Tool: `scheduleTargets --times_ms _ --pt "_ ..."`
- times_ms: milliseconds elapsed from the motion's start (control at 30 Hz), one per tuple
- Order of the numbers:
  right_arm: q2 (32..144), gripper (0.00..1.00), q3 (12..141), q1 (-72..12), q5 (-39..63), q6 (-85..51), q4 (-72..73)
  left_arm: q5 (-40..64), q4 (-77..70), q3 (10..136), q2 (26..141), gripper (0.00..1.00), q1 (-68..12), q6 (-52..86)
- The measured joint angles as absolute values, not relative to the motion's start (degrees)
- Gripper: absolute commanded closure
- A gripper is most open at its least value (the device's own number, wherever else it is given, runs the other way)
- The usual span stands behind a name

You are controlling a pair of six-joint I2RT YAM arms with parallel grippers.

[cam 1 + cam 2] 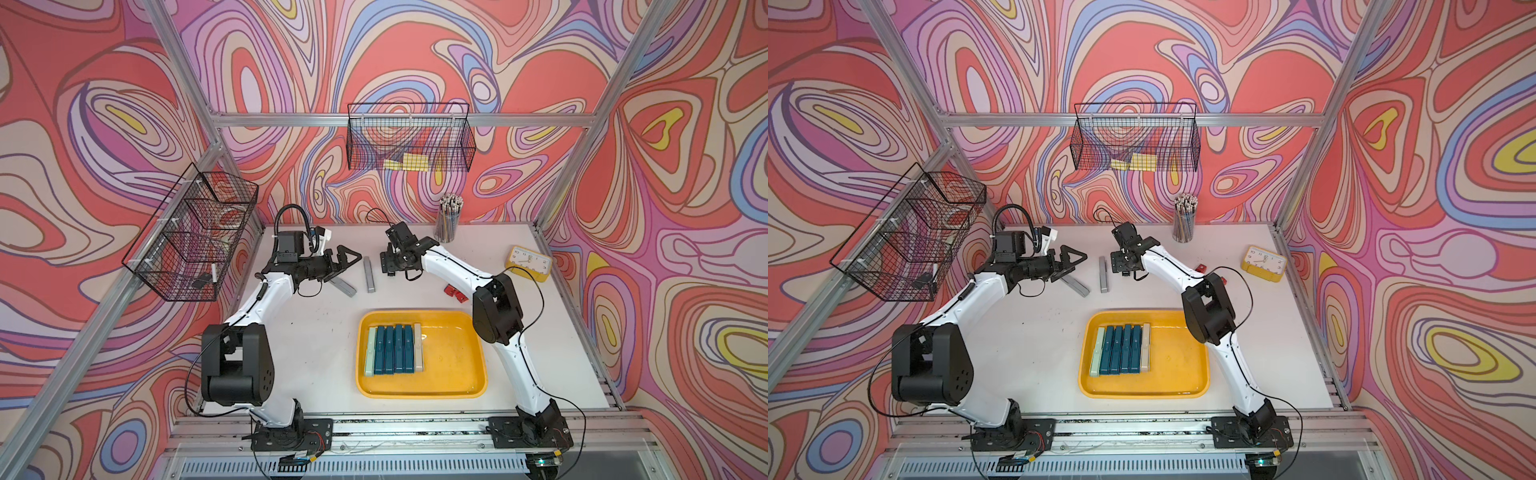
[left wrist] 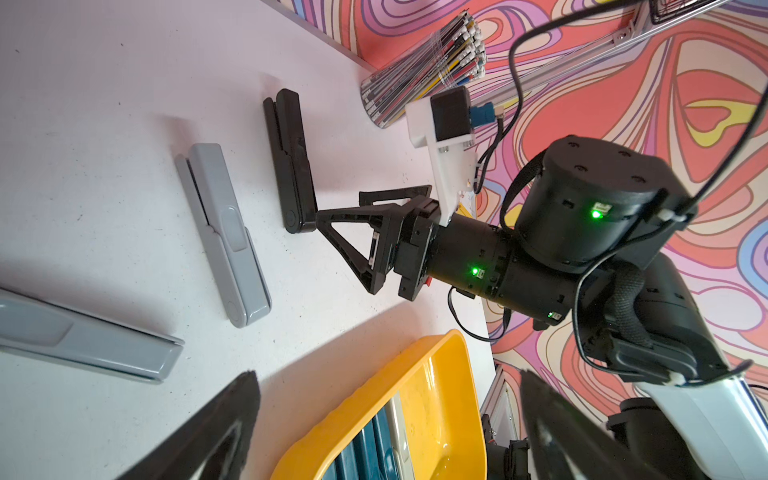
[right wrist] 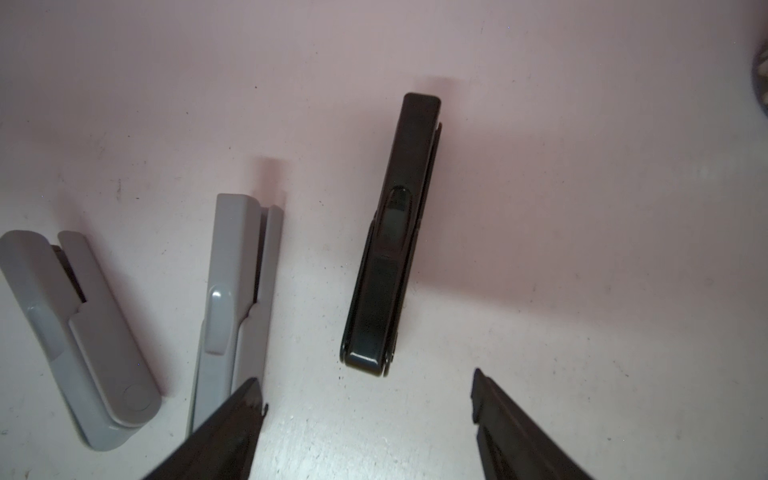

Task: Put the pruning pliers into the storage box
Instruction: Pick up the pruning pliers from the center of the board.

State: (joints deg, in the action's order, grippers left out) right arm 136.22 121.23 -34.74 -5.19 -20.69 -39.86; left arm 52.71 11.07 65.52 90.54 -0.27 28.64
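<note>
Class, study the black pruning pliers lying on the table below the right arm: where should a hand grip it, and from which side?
Probably best to grip the black pliers across its mid-length, from above, one finger on each long side. It lies on the table, long and narrow, with bare surface along both flanks; the nearest grey pliers lies apart.

You'll find the yellow storage box (image 1: 453, 365) near the tabletop's (image 1: 316, 353) front edge. Six pruning pliers (image 1: 395, 349) are packed side by side in its left half: one pale green, four teal, one beige. Two grey pliers (image 1: 369, 276) lie behind the box, mid-tabletop. Your left gripper (image 1: 348, 266) hangs with jaws spread over the end of the slanted one. Your right gripper (image 1: 388, 266) sits just beside the straight one. The red pliers (image 1: 455, 293) show partly from behind the right arm (image 1: 453, 259), toward the right edge.
</note>
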Motion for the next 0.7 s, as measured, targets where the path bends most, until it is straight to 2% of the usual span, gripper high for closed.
scheduleTargets --times_ms 333,467,600,700 --pt "138.3 0.24 121.2 -34.3 -4.6 -21.1 -37.3 53.5 10.3 65.3 91.2 0.01 -0.3 29.7" --pt "138.9 0.27 121.2 -33.9 -4.1 -21.2 -36.4 54.0 9.6 65.3 92.3 0.01 -0.3 30.3" --pt "140.5 0.36 121.4 -33.4 -3.0 -21.5 -35.4 54.3 9.2 65.3 93.5 0.01 -0.3 30.8" --pt "142.1 0.36 122.0 -33.2 -2.4 -21.7 -34.9 54.4 9.1 65.3 93.6 0.01 -0.3 31.0"
